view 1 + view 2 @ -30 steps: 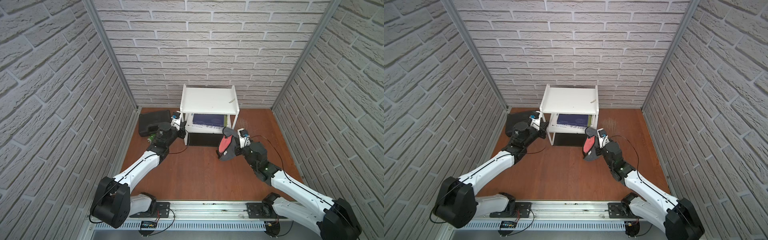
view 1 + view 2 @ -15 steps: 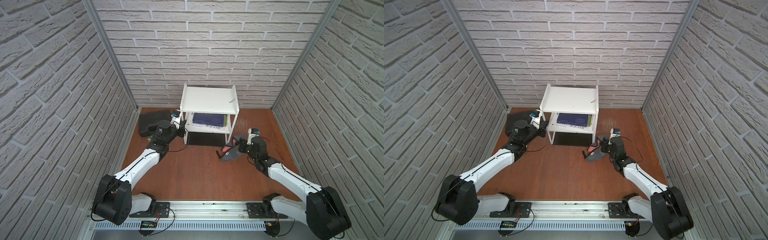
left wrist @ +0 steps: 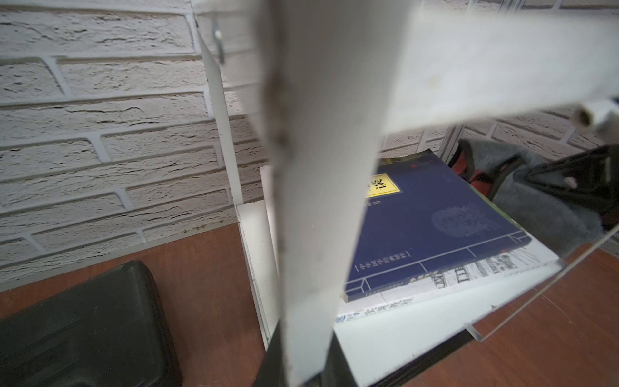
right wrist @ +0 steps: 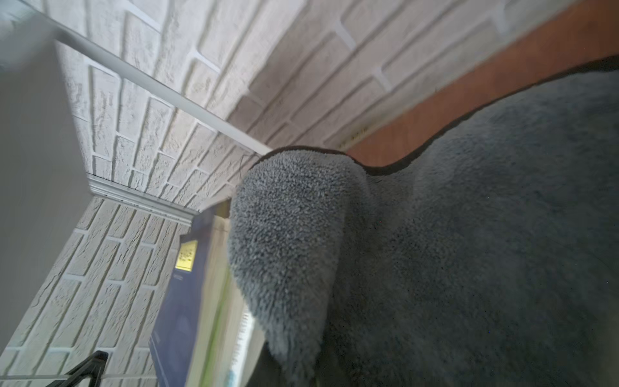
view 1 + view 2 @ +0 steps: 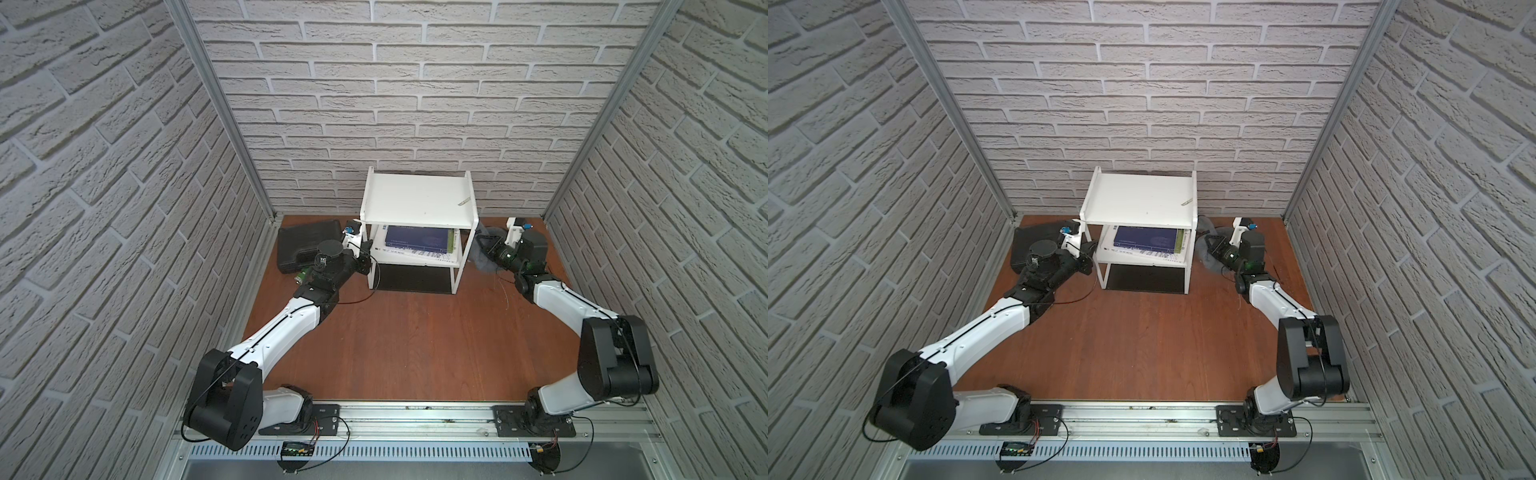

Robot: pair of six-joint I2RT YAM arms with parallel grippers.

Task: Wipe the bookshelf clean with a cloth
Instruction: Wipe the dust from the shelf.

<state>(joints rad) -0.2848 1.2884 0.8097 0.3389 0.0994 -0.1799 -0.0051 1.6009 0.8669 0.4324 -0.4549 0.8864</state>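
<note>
The white bookshelf (image 5: 417,203) (image 5: 1140,199) stands against the back wall. My left gripper (image 5: 365,258) (image 5: 1087,258) is shut on its front left leg (image 3: 311,234), with a dark finger on either side of the white bar. My right gripper (image 5: 484,245) (image 5: 1212,245) is at the rack's right side, level with the middle shelf. It is shut on a grey fluffy cloth (image 4: 435,251) (image 5: 480,266) (image 3: 542,217), which hides most of its jaws in the right wrist view. A fold of the cloth lies against the books' edge.
A blue book (image 5: 417,239) (image 3: 435,228) lies on a stack on the middle shelf. A black case (image 5: 299,245) (image 3: 83,328) lies on the floor left of the rack. A small scrap (image 5: 464,202) sits on the top board. Brick walls close in on three sides.
My right arm has carried the cloth from in front of the rack around to its right side and back toward the wall. The left gripper has stayed on the leg.
</note>
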